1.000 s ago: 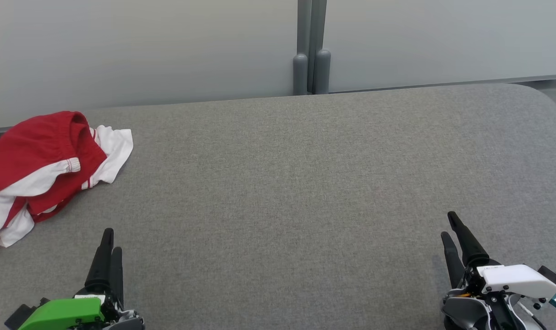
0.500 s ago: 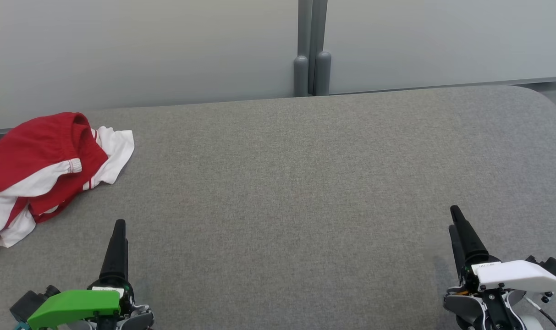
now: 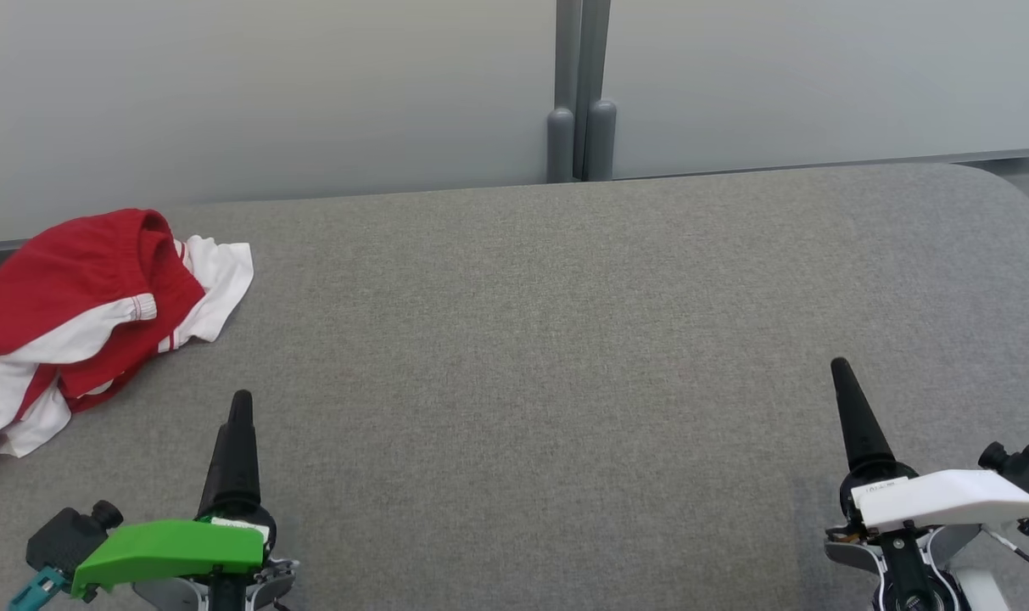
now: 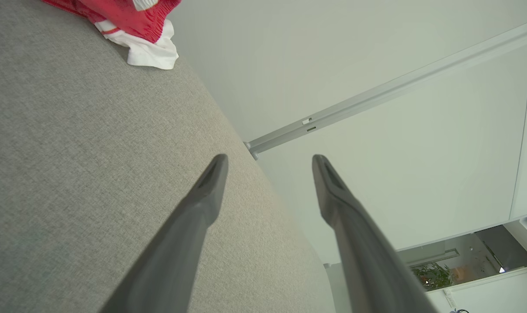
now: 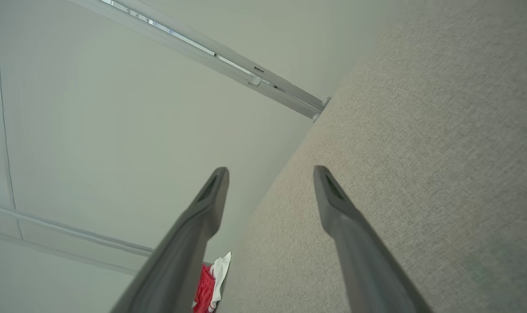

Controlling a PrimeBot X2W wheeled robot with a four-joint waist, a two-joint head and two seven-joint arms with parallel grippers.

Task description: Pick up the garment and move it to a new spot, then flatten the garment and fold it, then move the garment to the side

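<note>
Two grippers sit closest to the robot, so starting there. The left gripper (image 3: pixel 241 399), the one with the green cover (image 3: pixel 170 547), is at the lower left of the head view, pointing away from the robot over the grey fabric table (image 3: pixel 522 339). From up top its fingers line up one behind the other, so the gap is hard to judge. Its own wrist view shows them spread well apart with nothing between them. Same deal with the right gripper (image 3: pixel 840 367), white cover (image 3: pixel 947 498), lower right. It's edge-on from above, and in its wrist view the fingers are wide apart and empty. Neither one's tips touch the fabric.

Further back on the left is the garment (image 3: pixel 73 305), a crumpled red and white heap lying on the table near the far left corner, partly cut off by the frame edge. Its long axis runs diagonally, from near-left to far-right. The red bulk sits toward the back and a white flap sticks out at the far-right end, pointing toward the middle of the table. It's clear of the left gripper and well apart from the right one.

Behind the table's far edge are pale wall panels (image 3: pixel 268 93) with a grey post (image 3: pixel 580 102) between them.
</note>
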